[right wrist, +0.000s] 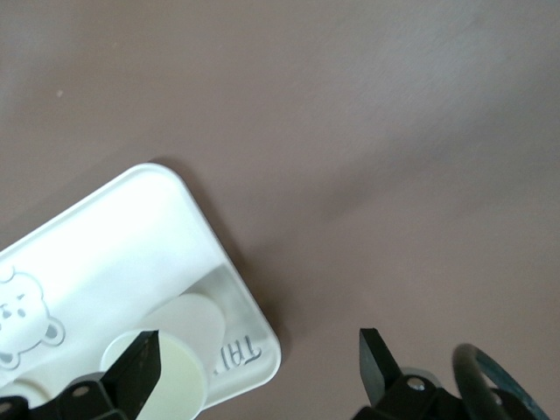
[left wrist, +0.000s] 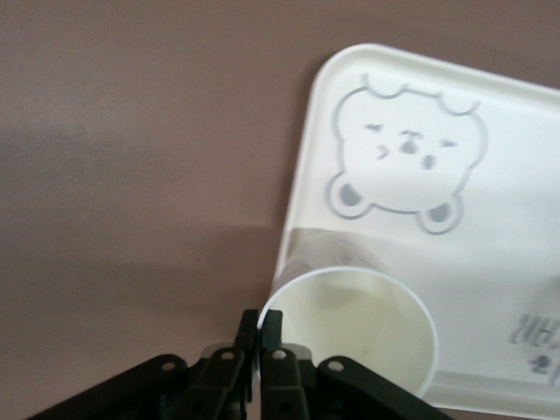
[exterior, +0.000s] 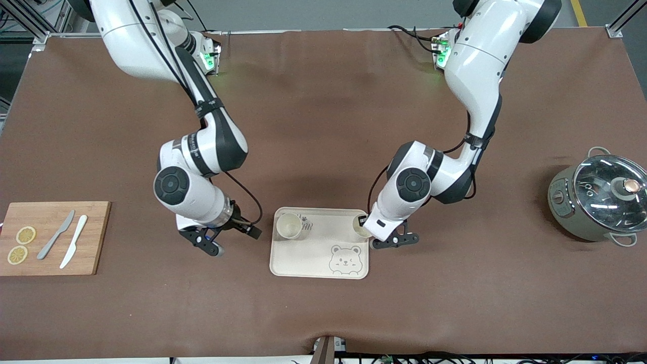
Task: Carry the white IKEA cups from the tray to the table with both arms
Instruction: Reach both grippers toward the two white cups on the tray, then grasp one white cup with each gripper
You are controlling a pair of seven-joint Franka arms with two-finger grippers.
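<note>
A cream bear-printed tray (exterior: 320,256) lies in the middle of the table. One white cup (exterior: 289,225) stands upright in the tray's corner toward the right arm's end; it also shows in the right wrist view (right wrist: 171,348). My right gripper (exterior: 251,232) is open and empty beside that corner, over the table; its midpoint (right wrist: 260,360) sits just beyond the tray's edge. My left gripper (exterior: 363,223) is shut on the rim of the second white cup (left wrist: 354,337) at the tray's corner (left wrist: 308,219) toward the left arm's end. I cannot tell whether this cup rests on the tray.
A wooden cutting board (exterior: 96,237) with two lemon slices (exterior: 21,244) and two knives (exterior: 64,241) lies at the right arm's end. A grey-green pot with a glass lid (exterior: 599,197) stands at the left arm's end.
</note>
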